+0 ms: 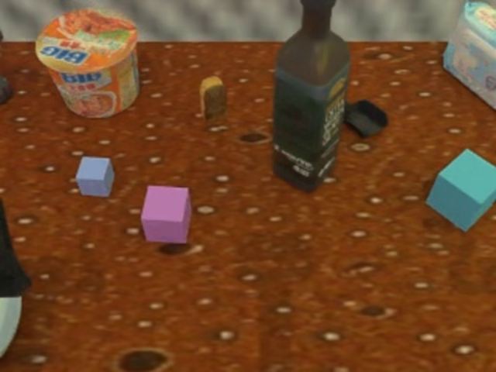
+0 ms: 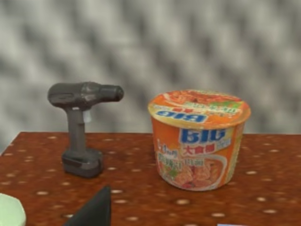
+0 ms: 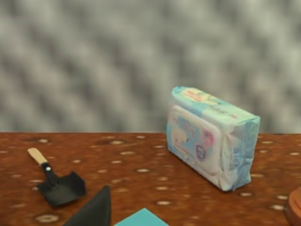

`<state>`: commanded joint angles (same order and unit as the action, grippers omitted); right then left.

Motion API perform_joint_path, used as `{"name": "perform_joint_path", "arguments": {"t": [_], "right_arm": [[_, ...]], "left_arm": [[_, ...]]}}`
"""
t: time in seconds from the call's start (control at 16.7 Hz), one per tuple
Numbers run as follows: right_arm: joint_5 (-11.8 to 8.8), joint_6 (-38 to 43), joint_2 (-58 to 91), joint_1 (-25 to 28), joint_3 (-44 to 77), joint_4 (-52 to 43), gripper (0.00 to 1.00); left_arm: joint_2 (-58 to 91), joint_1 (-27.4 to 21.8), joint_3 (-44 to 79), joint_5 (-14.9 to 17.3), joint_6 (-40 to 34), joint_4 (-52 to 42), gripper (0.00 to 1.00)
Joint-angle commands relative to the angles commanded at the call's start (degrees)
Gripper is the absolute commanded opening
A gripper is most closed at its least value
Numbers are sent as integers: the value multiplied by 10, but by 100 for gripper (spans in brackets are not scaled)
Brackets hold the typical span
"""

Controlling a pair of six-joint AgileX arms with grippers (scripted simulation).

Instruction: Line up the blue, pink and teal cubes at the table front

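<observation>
The small periwinkle blue cube sits at the left of the rusty table. The pink cube is close to its right, a little nearer the front. The large teal cube rests far to the right. My left arm shows only at the left edge of the top view. In the left wrist view one dark fingertip stands well off to one side, and a sliver of the blue cube shows. The right wrist view shows one fingertip beside a corner of the teal cube. Neither gripper holds anything.
A tall dark bottle stands at the middle back. An orange noodle cup is at the back left, with a grey drill beyond it. A small black shovel, a bread piece and a pale blue wipes pack lie at the back.
</observation>
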<state>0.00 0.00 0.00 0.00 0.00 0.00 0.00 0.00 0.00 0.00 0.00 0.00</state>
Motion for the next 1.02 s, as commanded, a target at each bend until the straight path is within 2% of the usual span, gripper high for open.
{"name": "perform_joint_path", "arguments": {"t": [0.24,0.48,0.72,1.02], "right_arm": [[0,0,0,0,0,0,100],[0,0,0,0,0,0,100],[0,0,0,0,0,0,100],[0,0,0,0,0,0,100]], "left_arm": [[17,-2,17,1,-1,-11,100],[125,-10,123,3,-3,-76,100],[328,-21,301,2,-7,-185,100],[667,-36,558,1,-12,-351,100]]}}
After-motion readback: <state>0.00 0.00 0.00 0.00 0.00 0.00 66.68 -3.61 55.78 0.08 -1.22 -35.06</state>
